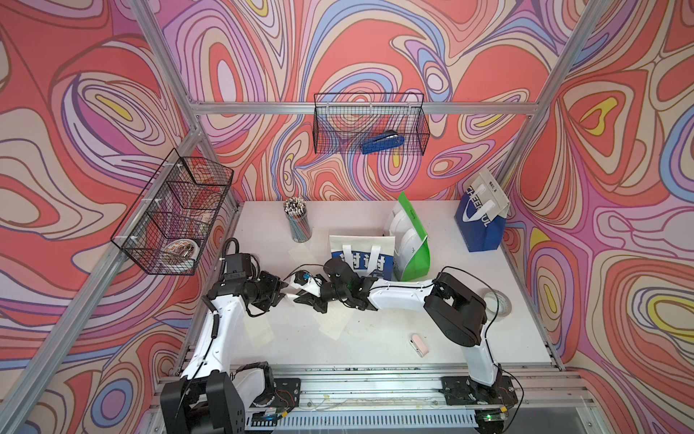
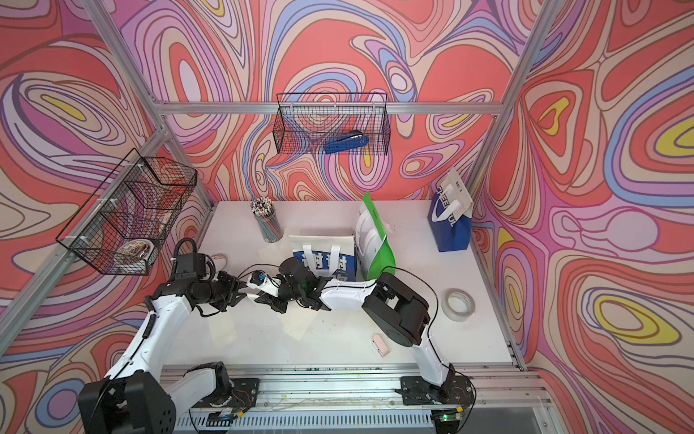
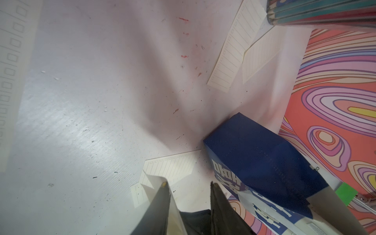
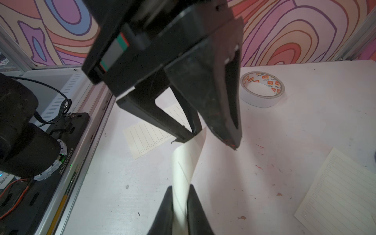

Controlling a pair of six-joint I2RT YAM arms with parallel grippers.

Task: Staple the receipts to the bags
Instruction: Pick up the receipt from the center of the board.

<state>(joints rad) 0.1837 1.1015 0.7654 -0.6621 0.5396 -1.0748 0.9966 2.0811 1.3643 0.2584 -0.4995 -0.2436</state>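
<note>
While my right gripper point(image 4: 180, 188) is clamped on one end of a receipt point(image 4: 187, 162), my left gripper point(image 3: 188, 184) stands with its jaws apart at the slip's other end. There the paper touches one finger point(image 4: 173, 127) only, and the second finger is clear of it. The receipt curls in the air between the two grippers, to the left and in front of the blue-white bag with Chinese characters point(image 1: 362, 259). That bag lies flat on the desk point(image 1: 375, 349) with its white handles on its face.

Just beside the bag's dark blue bottom, under my grippers, a second receipt point(image 3: 171, 166) lies flat. Beyond the bag's left side, near a pencil cup point(image 1: 299, 221), two more receipts point(image 3: 230, 55) lie side by side, touching.

The green-white bag point(image 1: 413, 244) stands tilted just beside the flat bag on its right. The blue-white "CHEERFUL" bag point(image 1: 482, 221) stands farther to the right, well apart, against the wall.

A blue stapler point(image 1: 383, 144) lies in a wire basket point(image 1: 326, 124) on the wall behind the flat bag. A tape roll point(image 1: 497, 304) lies well to that bag's right, nearer me.
</note>
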